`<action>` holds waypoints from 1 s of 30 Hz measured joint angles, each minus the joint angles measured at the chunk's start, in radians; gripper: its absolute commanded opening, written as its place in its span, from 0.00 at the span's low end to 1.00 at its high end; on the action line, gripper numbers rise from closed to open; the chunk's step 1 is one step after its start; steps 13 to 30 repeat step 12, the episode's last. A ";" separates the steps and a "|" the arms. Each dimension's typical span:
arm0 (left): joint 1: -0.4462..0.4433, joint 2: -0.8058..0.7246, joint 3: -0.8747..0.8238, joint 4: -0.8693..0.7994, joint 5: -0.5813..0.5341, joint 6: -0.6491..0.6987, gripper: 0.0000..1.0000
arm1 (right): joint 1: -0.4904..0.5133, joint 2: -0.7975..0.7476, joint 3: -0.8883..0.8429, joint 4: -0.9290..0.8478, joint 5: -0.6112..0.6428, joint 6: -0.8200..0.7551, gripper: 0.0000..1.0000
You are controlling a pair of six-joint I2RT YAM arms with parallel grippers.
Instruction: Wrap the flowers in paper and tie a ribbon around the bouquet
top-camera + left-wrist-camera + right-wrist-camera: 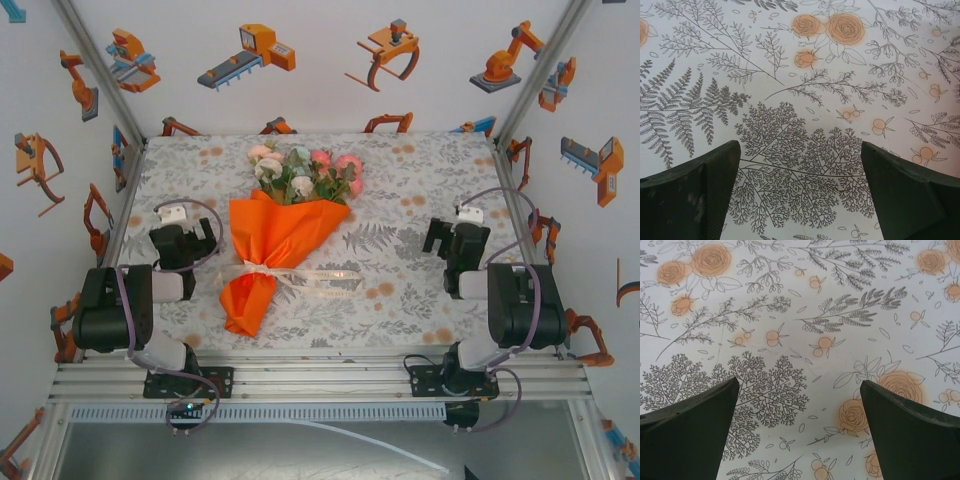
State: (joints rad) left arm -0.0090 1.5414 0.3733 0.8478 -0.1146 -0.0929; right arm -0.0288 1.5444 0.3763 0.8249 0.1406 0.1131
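Orange bouquet, cinched with ribbon, lying on the table between left pincer and right pincer, both spread and empty; probably best to retreat without snagging ribbon tails.

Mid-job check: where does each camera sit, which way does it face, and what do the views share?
Top external: above and behind the bases, looking down at the tablecloth; left arm and right arm flank the bouquet tied with ribbon.
Left wrist: on the left arm, facing down at tablecloth; open left fingers at bottom.
Right wrist: on the right arm, facing down; open right fingers at bottom.
Shared: the leaf-print tablecloth, in all three.
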 measured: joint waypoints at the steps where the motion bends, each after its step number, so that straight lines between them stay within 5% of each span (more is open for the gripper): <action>1: -0.004 0.000 0.005 -0.003 0.001 0.005 0.97 | 0.000 0.000 0.000 0.004 -0.003 -0.002 0.99; 30: -0.010 0.000 0.017 -0.011 0.004 0.027 0.97 | 0.000 0.000 0.000 0.014 -0.036 -0.010 0.99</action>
